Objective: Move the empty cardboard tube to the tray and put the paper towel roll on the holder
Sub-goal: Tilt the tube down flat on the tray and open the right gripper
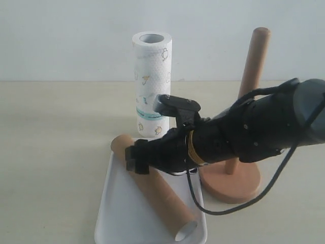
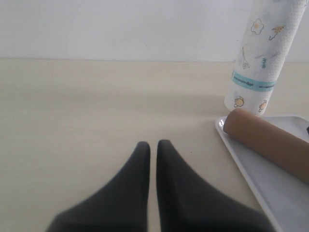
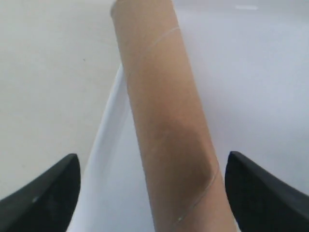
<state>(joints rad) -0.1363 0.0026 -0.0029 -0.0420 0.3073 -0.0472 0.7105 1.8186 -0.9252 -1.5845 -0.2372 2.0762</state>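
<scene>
Your right pincer (image 3: 152, 157) gapes wide astride the empty cardboard tube (image 1: 162, 195), gripping nothing, the tube lying slantwise in the tray (image 1: 114, 216); beside the tray, your left pincer (image 2: 152, 145) is closed, empty.

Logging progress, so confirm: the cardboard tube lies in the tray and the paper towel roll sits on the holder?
No: the exterior view shows the paper towel roll standing on the table, holder bare; the cardboard tube lies in the tray.

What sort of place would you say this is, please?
Likely a robot test bench, not a kitchen: plain pale tabletop, blank white wall, black robot arm over a shallow white rectangular tray.
</scene>
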